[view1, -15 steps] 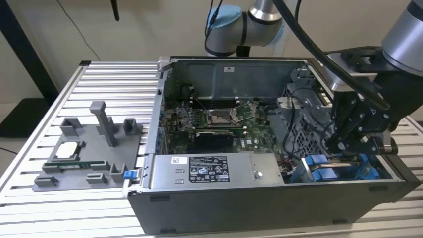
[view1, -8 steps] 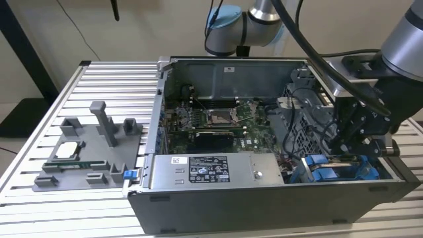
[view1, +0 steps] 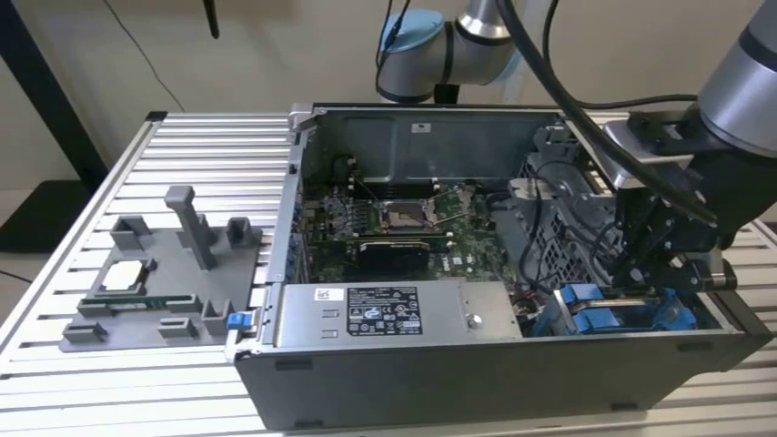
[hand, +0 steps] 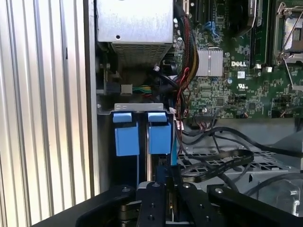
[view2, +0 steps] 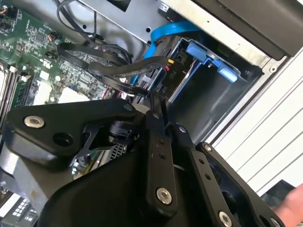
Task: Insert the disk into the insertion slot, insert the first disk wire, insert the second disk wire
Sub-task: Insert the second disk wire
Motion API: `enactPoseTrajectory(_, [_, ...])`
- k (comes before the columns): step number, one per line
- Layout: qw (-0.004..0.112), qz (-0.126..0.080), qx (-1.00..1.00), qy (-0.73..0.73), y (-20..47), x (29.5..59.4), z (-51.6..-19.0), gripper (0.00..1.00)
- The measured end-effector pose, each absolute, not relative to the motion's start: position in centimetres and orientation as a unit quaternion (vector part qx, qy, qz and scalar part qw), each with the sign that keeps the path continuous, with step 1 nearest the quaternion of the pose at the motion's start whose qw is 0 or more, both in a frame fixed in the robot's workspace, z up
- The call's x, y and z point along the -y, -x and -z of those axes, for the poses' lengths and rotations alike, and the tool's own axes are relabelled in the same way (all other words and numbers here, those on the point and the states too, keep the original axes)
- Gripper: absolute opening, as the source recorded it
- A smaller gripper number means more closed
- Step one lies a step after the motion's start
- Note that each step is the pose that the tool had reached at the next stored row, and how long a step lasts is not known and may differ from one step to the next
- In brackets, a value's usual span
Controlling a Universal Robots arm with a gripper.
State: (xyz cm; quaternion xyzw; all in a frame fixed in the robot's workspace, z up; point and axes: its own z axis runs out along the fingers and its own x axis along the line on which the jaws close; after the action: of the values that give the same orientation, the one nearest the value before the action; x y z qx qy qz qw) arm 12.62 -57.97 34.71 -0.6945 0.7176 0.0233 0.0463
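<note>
One disk (hand: 142,135) seated in the insertion slot (view1: 625,309), case's 4 o'clock corner.
Gripper (hand: 161,177) pinched nearly closed just above the bay among black cables (hand: 213,163); grasp uncertain; wiring stage unresolved.

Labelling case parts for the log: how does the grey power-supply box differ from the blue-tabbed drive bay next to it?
The power-supply box is plain grey metal with a white printed label on top; the drive bay shows bright blue plastic parts. The box lies along the middle of the case's near edge; the bay sits in the near corner at the exterior view's right. The box stands free of the arm; the gripper hangs right over the bay. Both sit inside the open computer case.
</note>
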Motion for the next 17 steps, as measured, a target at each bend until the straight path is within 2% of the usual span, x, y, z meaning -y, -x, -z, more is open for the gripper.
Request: enactPoseTrajectory(17, [0.047, -0.023, -0.718, 0.695, -13.08, 57.85, -34.26, 0.0])
